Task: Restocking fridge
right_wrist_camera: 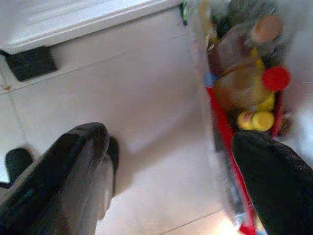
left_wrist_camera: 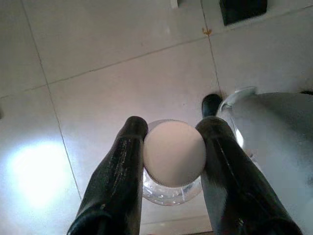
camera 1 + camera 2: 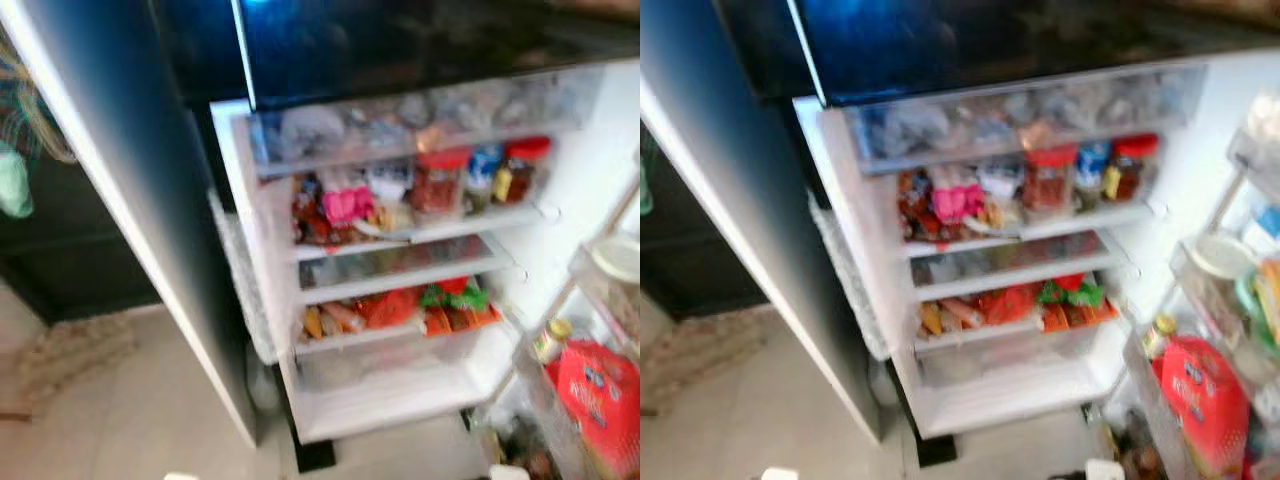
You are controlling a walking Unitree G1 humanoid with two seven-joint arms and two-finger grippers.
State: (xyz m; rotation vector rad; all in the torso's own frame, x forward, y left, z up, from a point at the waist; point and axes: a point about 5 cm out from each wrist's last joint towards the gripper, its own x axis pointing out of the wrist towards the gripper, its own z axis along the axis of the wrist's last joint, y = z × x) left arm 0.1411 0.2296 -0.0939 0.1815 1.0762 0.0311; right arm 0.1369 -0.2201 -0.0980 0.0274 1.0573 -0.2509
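Observation:
The fridge (image 3: pixel 250 230) stands open in front of me. Its upper shelf (image 3: pixel 430 228) holds red-lidded jars (image 3: pixel 437 180) and a pink packet (image 3: pixel 347 203). On a lower shelf lie orange and green packets (image 3: pixel 400 305), and the bottom white drawer (image 3: pixel 390 385) looks bare. In the left wrist view my left gripper (image 2: pixel 173 125) is shut on a clear bottle with a white round cap (image 2: pixel 173 152), held above the tiled floor. My right gripper (image 1: pixel 171 137) hangs open over the floor beside the lowest door bin.
A dark panel stands on the left. On the right, door bins hold a red packet (image 3: pixel 595 395) and a small jar (image 3: pixel 550 340). The low bin (image 1: pixel 244 98) has yellow and red-capped items. Pale tiled floor (image 3: pixel 130 410) lies before the fridge.

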